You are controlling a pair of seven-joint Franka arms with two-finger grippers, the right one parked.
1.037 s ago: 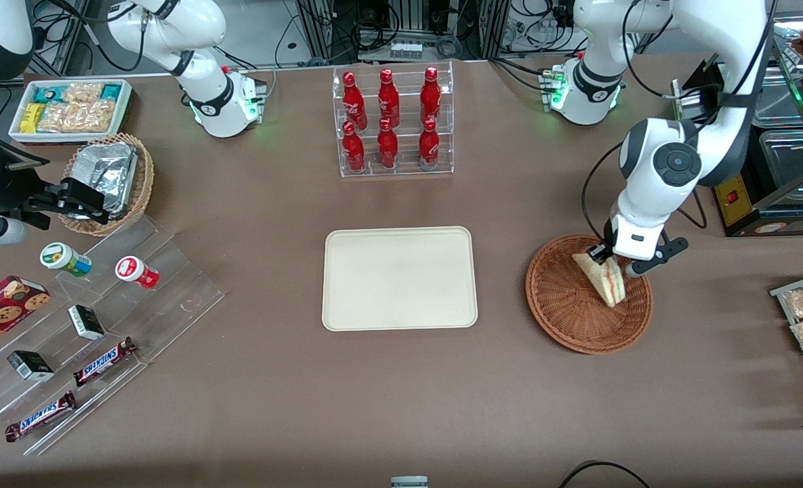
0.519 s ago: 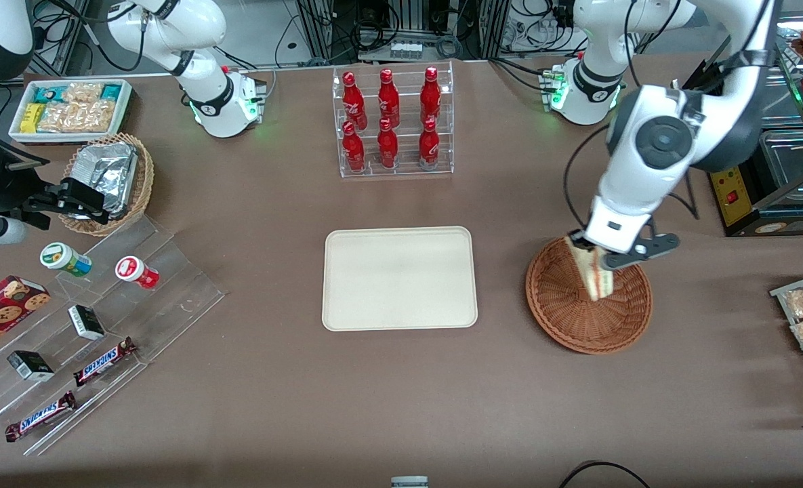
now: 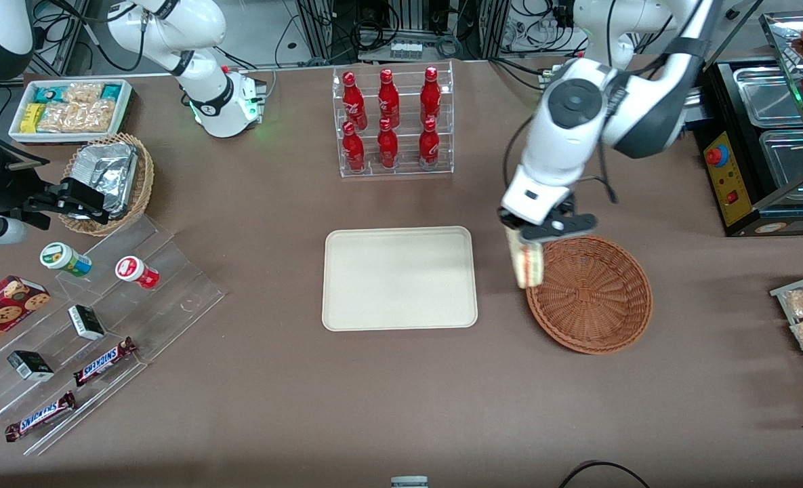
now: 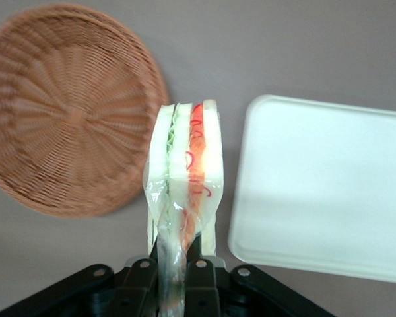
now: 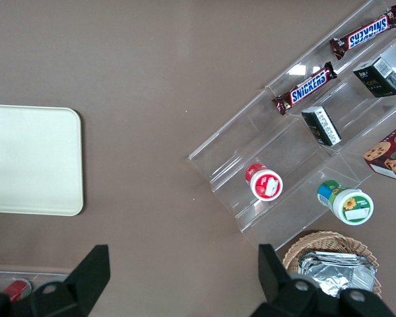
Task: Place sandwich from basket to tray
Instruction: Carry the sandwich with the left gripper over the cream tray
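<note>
Sandwich [image 3: 528, 263] hangs clear of the table, pinched at its top by the left arm's gripper [image 3: 535, 234], whose two fingers [image 4: 199, 271] are drawn close together on the clear wrap and bread, with only that thin thickness between them. The wedge points downward from the claw, its edge showing a green layer beside a red one between pale bread slices. In the front view it overlaps the rim of the basket [image 3: 594, 298] on the side facing the tray [image 3: 399, 278]; the wrist view shows it over bare brown table [image 3: 374, 393], in the gap between basket and tray, touching neither. The basket sits on the table toward the working arm's end with nothing in it. The tray lies flat at mid-table, just beside the hanging sandwich, its surface bare. A clear rack of red bottles [image 3: 392, 122] stands farther from the front camera than the tray. Toward the parked arm's end of the table lie a foil-lined wicker basket [image 3: 108, 179], a white bin of snack packets [image 3: 70, 108], and a clear stepped stand with chocolate bars [image 3: 103, 362].
</note>
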